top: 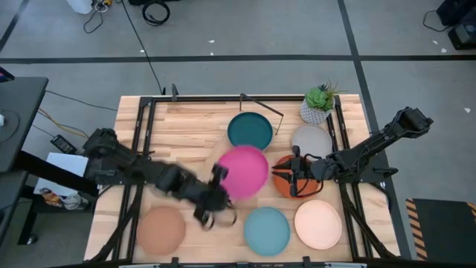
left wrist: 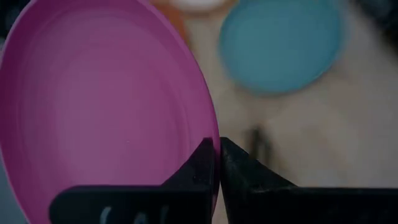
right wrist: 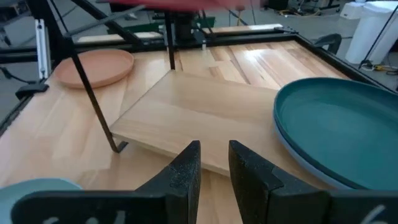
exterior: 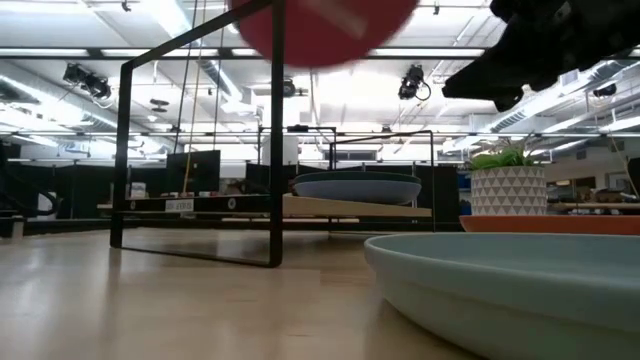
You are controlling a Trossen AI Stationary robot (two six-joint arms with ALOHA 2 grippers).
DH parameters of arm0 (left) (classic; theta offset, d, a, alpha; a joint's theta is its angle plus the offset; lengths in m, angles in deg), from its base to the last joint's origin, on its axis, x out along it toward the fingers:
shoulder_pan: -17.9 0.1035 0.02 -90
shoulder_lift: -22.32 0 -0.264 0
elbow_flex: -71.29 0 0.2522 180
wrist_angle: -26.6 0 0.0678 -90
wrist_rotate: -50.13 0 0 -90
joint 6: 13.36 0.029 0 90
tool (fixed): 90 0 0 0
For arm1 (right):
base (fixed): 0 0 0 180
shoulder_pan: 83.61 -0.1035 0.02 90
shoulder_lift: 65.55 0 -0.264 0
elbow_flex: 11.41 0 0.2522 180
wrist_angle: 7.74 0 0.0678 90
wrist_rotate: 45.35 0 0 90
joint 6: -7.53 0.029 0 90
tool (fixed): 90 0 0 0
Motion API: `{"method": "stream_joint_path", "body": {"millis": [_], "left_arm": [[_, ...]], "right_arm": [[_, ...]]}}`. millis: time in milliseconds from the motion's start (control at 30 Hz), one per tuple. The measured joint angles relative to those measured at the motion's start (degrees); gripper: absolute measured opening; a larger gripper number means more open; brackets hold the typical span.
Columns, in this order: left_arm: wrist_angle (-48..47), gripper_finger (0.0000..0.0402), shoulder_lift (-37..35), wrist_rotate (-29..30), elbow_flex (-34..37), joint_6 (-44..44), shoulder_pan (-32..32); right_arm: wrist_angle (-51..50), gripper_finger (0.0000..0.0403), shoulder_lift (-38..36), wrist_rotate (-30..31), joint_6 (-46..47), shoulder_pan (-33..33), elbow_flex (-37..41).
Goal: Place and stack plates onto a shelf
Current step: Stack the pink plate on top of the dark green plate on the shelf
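Note:
My left gripper [top: 218,187] is shut on a pink plate [top: 243,171], held in the air just near of the dark teal plate [top: 250,130]. The dark teal plate lies on a bluish plate on the far half of the shelf plank [right wrist: 199,118], whose black wire frame [top: 262,106] shows behind. In the low view the pink plate [exterior: 320,25] is high above the table. My right gripper [top: 291,177] is narrowly open and empty [right wrist: 214,162], above the orange plate [top: 282,182], facing the shelf. My left gripper pinches the pink plate's rim [left wrist: 216,138] between its two fingers [left wrist: 199,165], at the edge toward the table's near left. The fingers come slanting from the near left side. The plate is lifted clear, its hollow face showing in the wrist view.
On the table lie a tan plate [top: 160,229] near left, a light teal plate [top: 266,229] and a cream plate [top: 318,223] at the near edge, and a grey plate [top: 312,140] at right. A potted plant [top: 320,104] stands far right.

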Motion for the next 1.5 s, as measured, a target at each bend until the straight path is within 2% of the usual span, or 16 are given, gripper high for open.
{"method": "stream_joint_path", "body": {"millis": [167, 400, 733, 933, 1133, 1400, 1500], "left_arm": [[-2.7, 0.0015, 0.2, -4.0, 0.0, 13.6, 9.9], [-8.4, 0.0015, 3.3, -9.7, 0.0, 28.9, 22.8], [-7.3, 0.0016, 10.1, -11.2, 0.0, 46.5, 32.3], [-3.5, 0.0017, 11.7, -15.2, 0.0, 50.3, 36.9], [-1.5, 0.0028, 12.7, -19.3, 0.0, 49.8, 39.1], [-1.8, 0.0131, 12.3, -20.4, 0.0, 44.6, 38.7], [-0.1, 0.0156, 10.6, -20.1, 0.0, 44.4, 37.1]], "right_arm": [[-0.9, 0.0089, 0.0, 5.2, 0.7, -2.0, 0.0], [-4.3, 0.0089, 0.0, 5.8, 3.3, -2.1, 0.0], [-5.7, 0.0089, 0.0, 7.4, 3.6, -2.2, 0.0], [-5.6, 0.0089, 0.0, 7.4, 3.7, -2.2, 0.0], [-5.3, 0.0089, 0.0, 7.6, 4.0, -2.1, 0.0], [-4.3, 0.0089, 0.0, 7.5, 4.1, -2.1, 0.0], [-4.5, 0.0089, 0.0, 7.4, 4.5, -2.1, 0.0]]}}
